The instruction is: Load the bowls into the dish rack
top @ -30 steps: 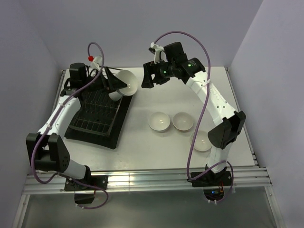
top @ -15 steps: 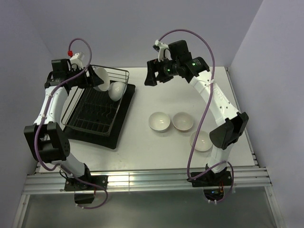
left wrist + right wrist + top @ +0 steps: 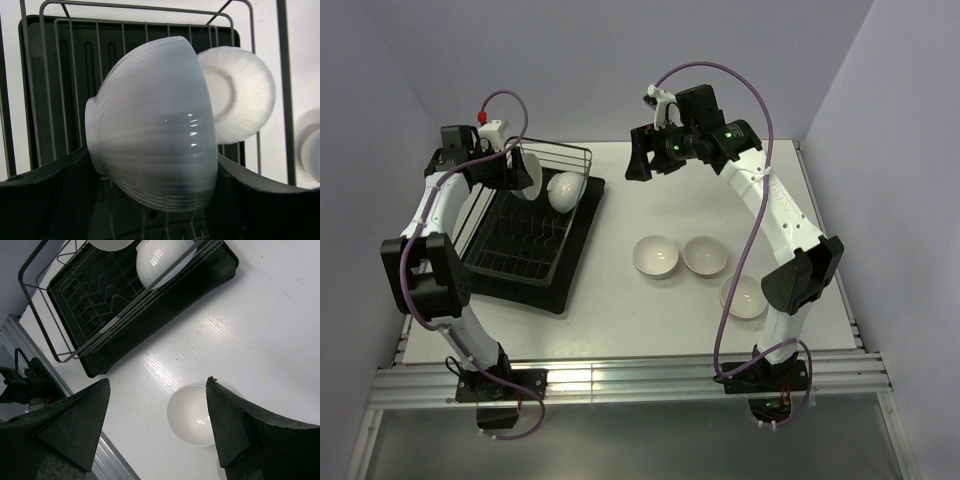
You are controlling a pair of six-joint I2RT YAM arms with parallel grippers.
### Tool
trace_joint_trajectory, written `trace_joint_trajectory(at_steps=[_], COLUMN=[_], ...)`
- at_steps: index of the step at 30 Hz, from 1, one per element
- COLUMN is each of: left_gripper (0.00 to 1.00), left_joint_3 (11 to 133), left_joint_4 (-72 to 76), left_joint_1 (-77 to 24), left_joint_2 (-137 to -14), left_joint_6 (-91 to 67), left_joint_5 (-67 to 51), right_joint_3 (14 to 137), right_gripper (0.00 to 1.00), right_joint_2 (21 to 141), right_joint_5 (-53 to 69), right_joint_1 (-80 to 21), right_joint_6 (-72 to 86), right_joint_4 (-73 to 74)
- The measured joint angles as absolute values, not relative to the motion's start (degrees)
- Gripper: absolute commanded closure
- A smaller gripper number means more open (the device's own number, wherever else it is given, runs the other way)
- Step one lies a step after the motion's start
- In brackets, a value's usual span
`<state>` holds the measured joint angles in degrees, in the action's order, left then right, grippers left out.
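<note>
My left gripper [image 3: 517, 170] is shut on a white ribbed bowl [image 3: 155, 125], holding it on edge over the far end of the dish rack [image 3: 510, 240]. A second bowl [image 3: 566, 190] leans on edge inside the rack just right of it, and it also shows in the left wrist view [image 3: 241, 94]. Three more bowls sit upright on the table: one [image 3: 655, 257], another [image 3: 705, 256], and a third [image 3: 745, 297]. My right gripper [image 3: 642, 162] is open and empty, high above the table; one table bowl [image 3: 192, 415] lies below its fingers [image 3: 75, 430].
The rack stands on a flat black tray [image 3: 552, 288] at the table's left. Purple walls close in the back and both sides. The right arm's elbow [image 3: 798, 275] hangs over the third bowl.
My left gripper has carried its bowl leftward from the rack's far right corner to the far left end. My right gripper has barely moved.
</note>
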<state>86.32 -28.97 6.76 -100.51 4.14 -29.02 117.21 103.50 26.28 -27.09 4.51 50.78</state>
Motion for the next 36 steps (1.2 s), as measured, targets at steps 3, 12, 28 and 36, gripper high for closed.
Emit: trace_joint_trajectory(at_steps=[3, 12, 28, 36], left_gripper=[1.0, 1.0, 1.0, 0.92], left_joint_3=[87.5, 89.27, 89.91, 89.91], left_joint_4=[-29.08, -29.89, -29.82, -29.82], left_joint_1=[6.63, 5.06, 0.84, -0.58], left_joint_2=[-102.35, -106.54, -108.42, -108.42], left_joint_6=[5.48, 8.25, 11.99, 13.13], left_joint_5=[-28.53, -28.05, -22.15, -19.11], right_joint_3=[117.01, 116.95, 116.95, 116.95], right_gripper=[0.16, 0.16, 0.16, 0.16], right_joint_2=[103.5, 103.5, 103.5, 103.5], right_joint_5=[26.3, 26.3, 26.3, 26.3], right_joint_1=[-27.09, -27.09, -27.0, -26.79], right_joint_6=[4.38, 3.97, 3.44, 3.31], right_joint_4=[50.83, 51.13, 51.7, 51.86])
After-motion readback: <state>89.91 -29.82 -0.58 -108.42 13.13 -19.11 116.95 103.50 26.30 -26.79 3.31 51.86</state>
